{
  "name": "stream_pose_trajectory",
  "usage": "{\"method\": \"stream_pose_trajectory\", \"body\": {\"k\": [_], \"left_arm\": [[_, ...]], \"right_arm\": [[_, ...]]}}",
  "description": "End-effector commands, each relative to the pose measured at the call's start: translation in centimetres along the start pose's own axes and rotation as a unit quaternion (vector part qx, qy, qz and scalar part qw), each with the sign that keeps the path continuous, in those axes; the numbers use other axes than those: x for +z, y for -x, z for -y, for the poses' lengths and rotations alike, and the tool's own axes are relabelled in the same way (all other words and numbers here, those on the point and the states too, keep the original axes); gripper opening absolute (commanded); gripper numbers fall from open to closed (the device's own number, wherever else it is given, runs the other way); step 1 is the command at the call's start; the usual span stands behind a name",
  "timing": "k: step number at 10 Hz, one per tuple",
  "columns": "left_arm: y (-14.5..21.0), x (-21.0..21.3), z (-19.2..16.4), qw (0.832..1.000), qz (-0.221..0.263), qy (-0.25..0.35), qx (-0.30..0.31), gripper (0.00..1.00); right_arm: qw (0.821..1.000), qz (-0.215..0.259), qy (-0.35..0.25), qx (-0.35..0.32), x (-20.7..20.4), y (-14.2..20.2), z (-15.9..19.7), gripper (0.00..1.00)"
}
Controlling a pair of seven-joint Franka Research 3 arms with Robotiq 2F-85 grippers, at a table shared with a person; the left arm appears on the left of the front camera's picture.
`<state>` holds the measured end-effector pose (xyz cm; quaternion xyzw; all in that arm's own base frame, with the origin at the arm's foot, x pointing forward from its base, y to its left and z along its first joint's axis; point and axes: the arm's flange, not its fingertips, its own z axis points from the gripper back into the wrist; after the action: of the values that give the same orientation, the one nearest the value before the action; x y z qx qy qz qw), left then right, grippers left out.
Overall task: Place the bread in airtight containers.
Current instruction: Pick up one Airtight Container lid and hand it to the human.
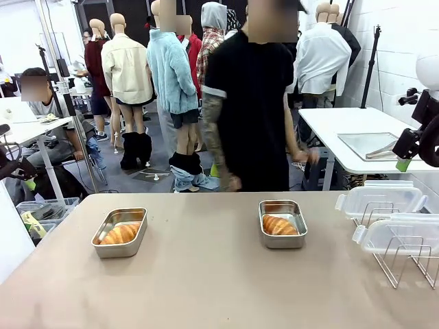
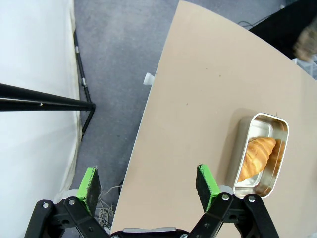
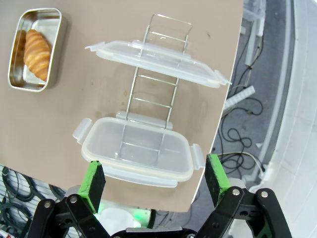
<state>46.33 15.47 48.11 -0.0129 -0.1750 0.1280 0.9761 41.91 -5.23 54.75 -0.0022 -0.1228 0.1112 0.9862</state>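
Two steel airtight containers stand uncovered on the tan table, each with a piece of bread in it. The left pan (image 1: 118, 250) (image 2: 265, 126) holds one croissant (image 1: 121, 234) (image 2: 255, 157). The right pan (image 1: 282, 242) (image 3: 42, 17) holds the other croissant (image 1: 279, 225) (image 3: 37, 48). Two clear lids (image 1: 379, 198) (image 1: 400, 235) (image 3: 153, 57) (image 3: 137, 147) rest on a wire rack (image 3: 154, 101) at the table's right end. My left gripper (image 2: 147, 181) hangs open over the table's left edge, beside the left pan. My right gripper (image 3: 154, 177) is open high above the nearer lid.
A person in a black shirt (image 1: 250, 103) stands at the far side of the table, hands off it. My right arm (image 1: 420, 133) hangs at the right edge of the front view. A white table with a flat steel tray (image 1: 370, 144) stands behind on the right.
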Motion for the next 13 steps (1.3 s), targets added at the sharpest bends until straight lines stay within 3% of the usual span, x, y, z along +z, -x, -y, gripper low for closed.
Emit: {"method": "stream_pose_trajectory", "body": {"k": [1, 10, 11, 13], "left_arm": [[0.4, 0.1, -0.1, 1.0, 0.002, -0.012, -0.001, 1.0], [0.4, 0.1, -0.1, 1.0, 0.002, -0.012, -0.001, 1.0], [0.4, 0.1, -0.1, 1.0, 0.002, -0.012, -0.001, 1.0], [0.4, 0.1, -0.1, 1.0, 0.002, -0.012, -0.001, 1.0]], "right_arm": [[1.0, -0.007, 0.003, -0.002, 0.2, -0.1, -0.1, 1.0], [1.0, 0.0, 0.0, 0.0, 0.0, 0.0, 0.0, 1.0], [0.995, -0.027, 0.031, 0.089, -0.1, 0.2, -1.7, 1.0], [0.98, -0.071, 0.063, 0.174, -0.6, 1.0, -3.6, 1.0]]}}
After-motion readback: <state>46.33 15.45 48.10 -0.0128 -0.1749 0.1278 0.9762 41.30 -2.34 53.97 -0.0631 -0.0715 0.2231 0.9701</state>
